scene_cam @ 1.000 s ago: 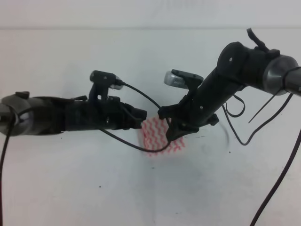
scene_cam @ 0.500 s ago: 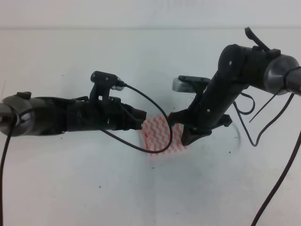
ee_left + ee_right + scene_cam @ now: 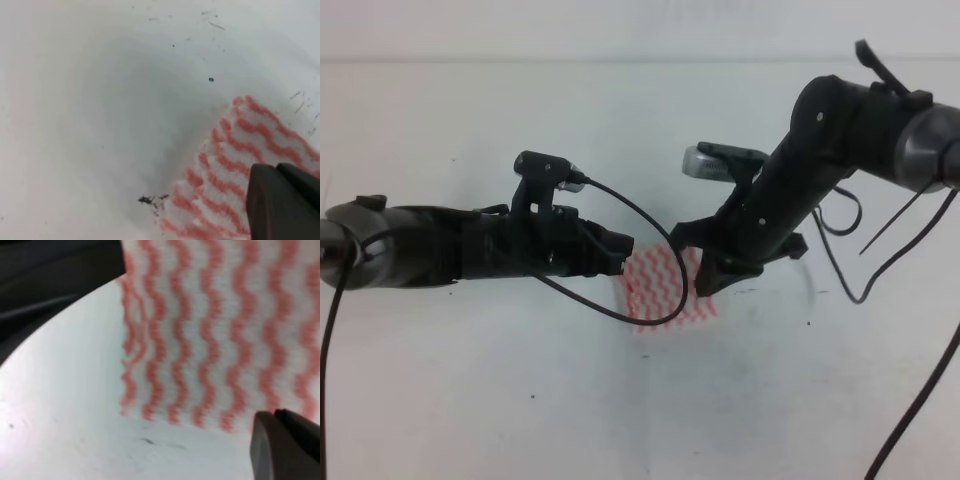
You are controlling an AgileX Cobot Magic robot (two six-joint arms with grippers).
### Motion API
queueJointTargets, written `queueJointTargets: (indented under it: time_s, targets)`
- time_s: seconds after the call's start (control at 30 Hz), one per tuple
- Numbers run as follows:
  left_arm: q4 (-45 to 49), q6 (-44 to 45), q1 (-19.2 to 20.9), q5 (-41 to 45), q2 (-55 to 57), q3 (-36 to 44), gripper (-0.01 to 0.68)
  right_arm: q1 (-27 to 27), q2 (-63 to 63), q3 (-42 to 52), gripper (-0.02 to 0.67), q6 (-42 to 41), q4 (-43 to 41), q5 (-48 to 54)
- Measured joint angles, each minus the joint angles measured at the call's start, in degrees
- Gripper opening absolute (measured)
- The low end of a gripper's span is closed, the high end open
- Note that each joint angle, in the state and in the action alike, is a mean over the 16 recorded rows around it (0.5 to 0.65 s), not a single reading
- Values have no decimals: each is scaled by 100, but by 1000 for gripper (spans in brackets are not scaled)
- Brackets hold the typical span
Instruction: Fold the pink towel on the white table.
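Where the two arms meet near the middle of the white surface (image 3: 470, 400), one pink towel (image 3: 665, 295) lies flat as a small compact rectangle, its pink-red and white zigzag stripes showing between the arms; its near edge and right corner are unobstructed in the high view; its upper part is hidden behind both arms. Left end effector (image 3: 623, 245): reaching in horizontally from the left, tip at the towel's left edge; whether it is wide, narrow or gripping cannot be told; in the left wrist view one dark fingertip (image 3: 282, 202) sits over the towel's striped corner (image 3: 230, 170). Right end effector (image 3: 708, 280): angled down from the upper right, tip over the towel's right edge; opening likewise cannot be told; right wrist view shows the cloth (image 3: 215, 335) close and blurred, one dark finger (image 3: 285, 445) at lower right. Black cable (image 3: 640, 300): looping from the left arm across the towel. Surface: a few small dark specks (image 3: 147, 200).
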Motion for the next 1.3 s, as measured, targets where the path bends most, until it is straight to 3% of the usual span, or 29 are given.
queueJointTargets:
  time_s: [0.93,1.3]
  targets:
    - [-19,-278,-145,434,217,-5,-5,4,290,-4,-18,-77,178,-8]
    - [453,-555,-201,326,455,-5,-5,4,288,-4,-18,-78,187,-21]
